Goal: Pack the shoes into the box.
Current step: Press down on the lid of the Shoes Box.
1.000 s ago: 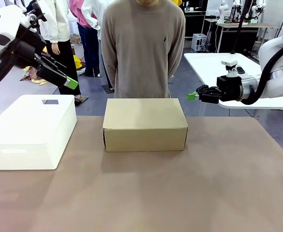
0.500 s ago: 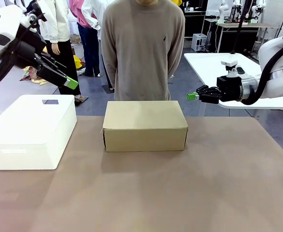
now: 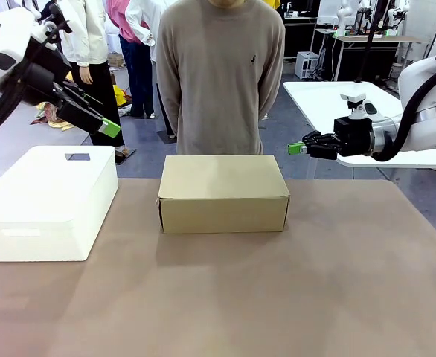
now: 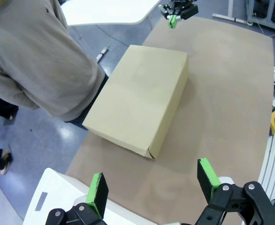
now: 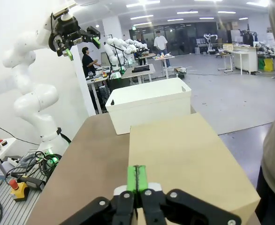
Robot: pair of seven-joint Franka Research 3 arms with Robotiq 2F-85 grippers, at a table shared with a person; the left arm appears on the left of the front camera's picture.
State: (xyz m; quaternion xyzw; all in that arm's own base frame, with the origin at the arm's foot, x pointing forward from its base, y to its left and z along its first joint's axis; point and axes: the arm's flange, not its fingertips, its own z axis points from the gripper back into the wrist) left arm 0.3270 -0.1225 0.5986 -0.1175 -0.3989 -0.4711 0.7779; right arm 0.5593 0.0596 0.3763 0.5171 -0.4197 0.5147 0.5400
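The box (image 3: 223,192) is a tan cardboard shoebox with its lid closed, standing at the far middle of the table, right in front of a person's torso (image 3: 219,74). The shoes are out of view. My left gripper (image 3: 99,115) hangs open and empty, high above the table's left side; from its wrist view (image 4: 152,185) the box (image 4: 140,96) lies well below and ahead. My right gripper (image 3: 296,149) is shut on nothing, held in the air just off the box's far right corner; seen from its wrist (image 5: 137,180), the green pads press together over the box top (image 5: 189,159).
A large white plastic bin (image 3: 50,201) with a handle cutout stands on the left of the table, left of the box. The brown tabletop (image 3: 277,297) stretches bare toward the near edge. A white table (image 3: 322,100) stands behind my right arm.
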